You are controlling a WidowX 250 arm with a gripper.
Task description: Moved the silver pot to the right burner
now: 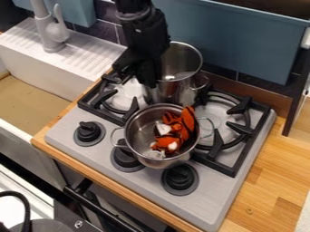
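Wooden counter (275, 167) surrounded a gray stove (212, 201). Between its burners, toward the front edge, was the low silver pot (142, 152), an orange-and-black striped toy (181, 129) inside it. Behind, near the back edge, stood a tall silver pot (185, 56). The gripper (133, 80) hung just beside the tall one's left side, fingers apart.

Showing black all over, bulking out in chunky, jointed housings (144, 28) above the gripper (134, 78) and ending in narrow, dark fingers (149, 78) at its lower side.
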